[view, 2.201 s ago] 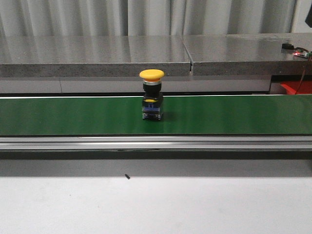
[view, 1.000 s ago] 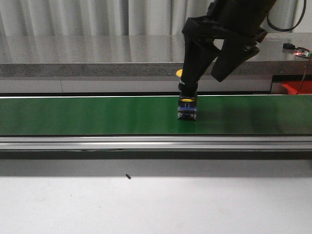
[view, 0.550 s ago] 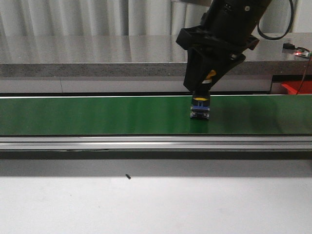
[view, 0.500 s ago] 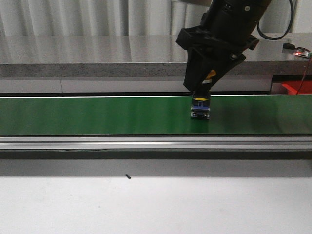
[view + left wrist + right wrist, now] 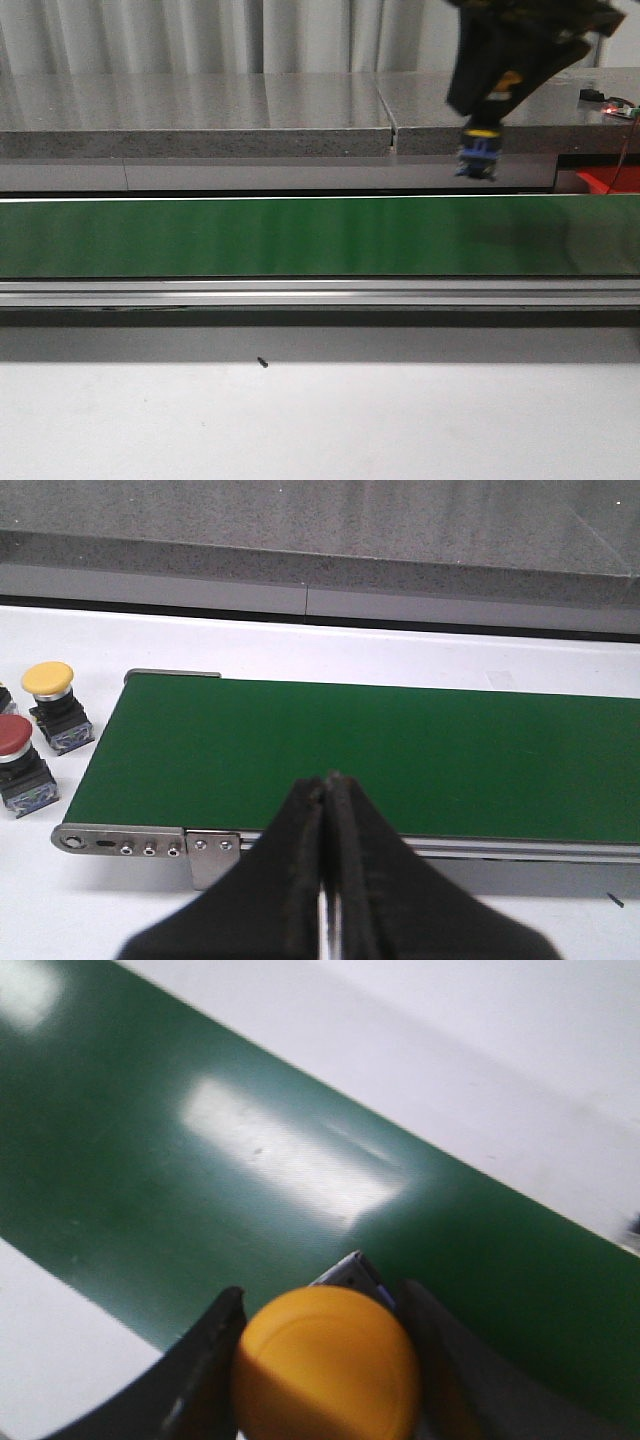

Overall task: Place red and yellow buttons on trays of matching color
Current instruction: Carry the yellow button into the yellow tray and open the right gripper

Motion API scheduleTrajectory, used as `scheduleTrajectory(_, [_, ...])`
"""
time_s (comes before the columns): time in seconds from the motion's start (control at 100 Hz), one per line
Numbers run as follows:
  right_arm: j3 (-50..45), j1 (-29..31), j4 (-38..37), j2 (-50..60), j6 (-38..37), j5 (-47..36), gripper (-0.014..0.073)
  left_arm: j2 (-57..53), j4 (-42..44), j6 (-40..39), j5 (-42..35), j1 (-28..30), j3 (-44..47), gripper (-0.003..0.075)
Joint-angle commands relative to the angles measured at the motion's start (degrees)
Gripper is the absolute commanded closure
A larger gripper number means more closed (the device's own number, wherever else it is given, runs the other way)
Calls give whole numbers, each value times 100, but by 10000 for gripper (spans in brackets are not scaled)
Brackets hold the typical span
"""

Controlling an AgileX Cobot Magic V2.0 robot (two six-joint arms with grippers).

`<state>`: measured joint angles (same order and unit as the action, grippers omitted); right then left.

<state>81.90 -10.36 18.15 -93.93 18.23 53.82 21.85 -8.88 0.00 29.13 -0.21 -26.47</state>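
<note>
Yellow mushroom-head push button [image 5: 479, 150] held aloft between black fingers [image 5: 195, 1365] of right gripper [image 5: 492, 95], clear above green conveyor belt [image 5: 250, 235]. Left gripper [image 5: 325, 810] fingers pressed together, nothing held. Spare yellow button [image 5: 52, 700] and red button [image 5: 20, 760] seen on white table [image 5: 420, 660] beside belt end.

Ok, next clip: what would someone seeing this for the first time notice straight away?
The right gripper, high at the right of the front view, holds a yellow button lifted clear above the green conveyor belt; the wrist view shows its yellow cap squeezed between the fingers. In the left wrist view, the left gripper hangs shut and empty over the belt's near edge, while a spare yellow button and a red button stand off the belt's end.
</note>
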Motion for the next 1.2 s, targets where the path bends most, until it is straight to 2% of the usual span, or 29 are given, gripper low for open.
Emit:
scheduleTrajectory(0.0, [93,553,-5,488,-87,-43,418,33,-71,0,-433,6,-175,741])
scheduleTrajectory(0.18, [-356,1974,0,858,-240,-63,418,33,-71,0,-433,6,-175,741])
scheduleTrajectory(0.31, [-651,2788,0,965,-285,-152,418,33,-71,0,-433,6,-175,741])
scheduleTrajectory(0.52, [-1258,3670,0,957,-374,-871,418,33,-71,0,-433,6,-175,741])
scheduleTrajectory(0.66, [-1778,3978,5,952,-438,-1438,418,33,-71,0,-433,6,-175,741])
scheduleTrajectory(0.81, [-2194,4016,59,820,-452,-1975,418,33,-71,0,-433,6,-175,741])
scheduleTrajectory(1.19, [-2233,4009,160,38,-452,-2284,418,33,-71,0,-433,6,-175,741])
